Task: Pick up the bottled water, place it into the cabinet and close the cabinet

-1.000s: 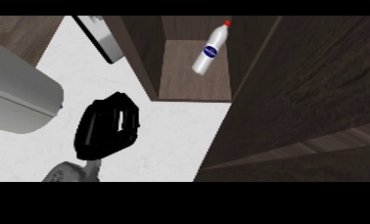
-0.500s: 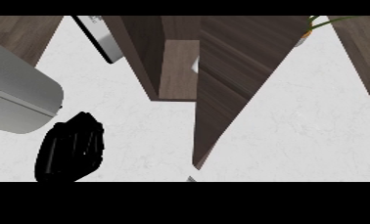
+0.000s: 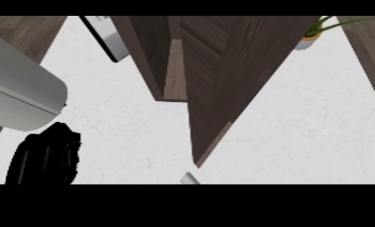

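the white counter point(image 3: 293, 122) is holding a brown cabinet point(image 3: 150, 52), its door point(image 3: 219, 72) leaving only a thin gap. the water bottle is not showing. the black left hand point(image 3: 44, 157) is hanging bottom left; i cannot tell if it is open.

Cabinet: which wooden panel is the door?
The wide panel with the recessed frame, tapering to a point low down; the plain narrower panel left of it is the side wall.

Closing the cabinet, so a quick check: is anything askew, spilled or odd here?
Nothing looks spilled or damaged. The one thing that stands out is the cabinet door, which is not fully shut: a narrow gap shows between it and the cabinet wall. The bottle is out of view.
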Motion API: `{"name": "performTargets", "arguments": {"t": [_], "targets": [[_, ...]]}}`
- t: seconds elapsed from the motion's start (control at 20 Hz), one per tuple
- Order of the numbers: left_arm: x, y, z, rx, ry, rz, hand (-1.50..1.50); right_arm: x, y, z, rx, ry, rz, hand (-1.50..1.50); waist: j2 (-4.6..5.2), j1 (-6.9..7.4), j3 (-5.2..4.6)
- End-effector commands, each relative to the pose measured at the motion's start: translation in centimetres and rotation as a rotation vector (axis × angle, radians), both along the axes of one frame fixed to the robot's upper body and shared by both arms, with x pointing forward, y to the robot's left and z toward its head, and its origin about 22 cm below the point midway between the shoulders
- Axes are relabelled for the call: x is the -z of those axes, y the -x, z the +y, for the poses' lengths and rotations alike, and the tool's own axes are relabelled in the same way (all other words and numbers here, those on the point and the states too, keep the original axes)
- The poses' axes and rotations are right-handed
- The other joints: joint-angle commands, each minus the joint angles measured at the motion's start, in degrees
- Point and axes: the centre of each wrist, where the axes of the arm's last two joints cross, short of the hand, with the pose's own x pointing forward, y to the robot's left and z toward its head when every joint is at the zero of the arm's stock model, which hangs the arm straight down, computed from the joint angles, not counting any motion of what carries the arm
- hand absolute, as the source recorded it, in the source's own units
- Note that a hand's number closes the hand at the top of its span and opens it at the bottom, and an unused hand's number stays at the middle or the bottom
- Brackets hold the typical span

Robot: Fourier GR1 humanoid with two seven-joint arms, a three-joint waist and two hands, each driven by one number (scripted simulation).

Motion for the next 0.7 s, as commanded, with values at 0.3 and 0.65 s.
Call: {"name": "performTargets", "arguments": {"t": [0.3, 0.65], "targets": [[0.2, 1.3, 3.5, 0.004, -0.005, -0.001, 1.5, -2.3, -10.0, 5.5, 0.157, -0.148, 0.125, 1.5, 0.59, 0.45, 0.15], [-0.2, 2.1, 4.9, 0.009, -0.003, -0.002, 1.5, -1.7, -18.7, 4.5, 0.098, -0.173, 0.265, 1.5, 0.67, -0.06, 0.23]]}}
